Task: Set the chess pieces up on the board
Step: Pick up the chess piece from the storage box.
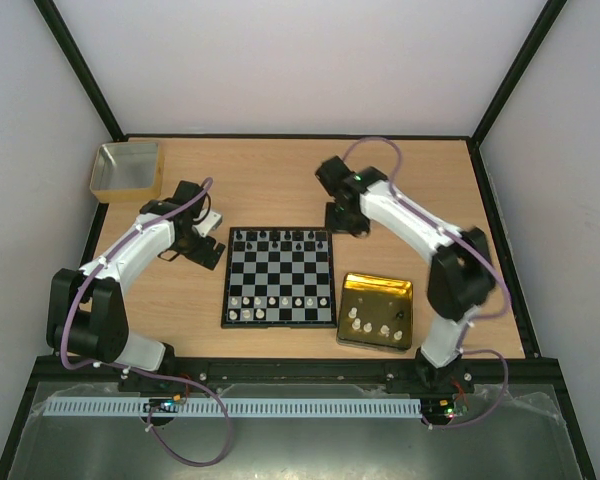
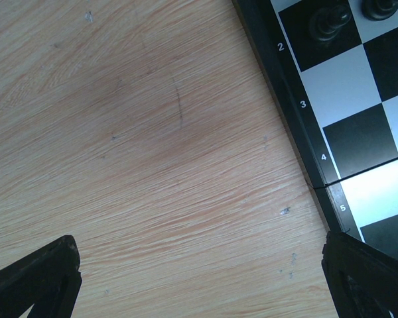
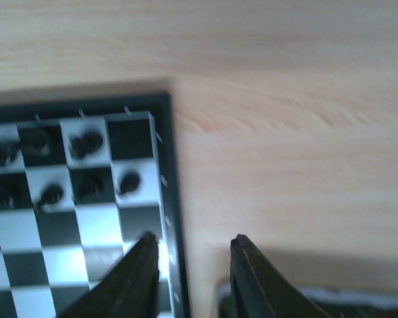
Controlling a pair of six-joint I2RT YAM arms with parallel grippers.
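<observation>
At the far left of the table (image 1: 280,180) we saw a yellowish box (image 1: 128,168) sitting in the corner. Next came the left gripper (image 1: 212,252), low over the bare wood just beside the left edge of the board (image 1: 279,277). In the left wrist view this gripper (image 2: 199,245) stood wide open, its two fingers (image 2: 46,278) far apart, with nothing but wood grain between them. The same view caught the board (image 2: 358,132) at the right, with its numbered border.

The board lay in the middle of the table, between the two arms. Black chess pieces (image 1: 280,238) stood along its far rows. White chess pieces (image 1: 280,300) stood along its near rows, most in one line and a few behind it at the left. We could not tell the individual figures apart.

Just off the board's far right corner we found the right gripper (image 1: 348,226). From the right wrist camera its fingers (image 3: 139,278) were parted by a narrow gap and held nothing. That picture was blurred, but the board (image 3: 26,225) and several dark pieces showed at the left.

Furthest right, just beside the board's near right corner, lay a gold tray (image 1: 380,288) with a handful of white pieces (image 1: 370,325) in it.
</observation>
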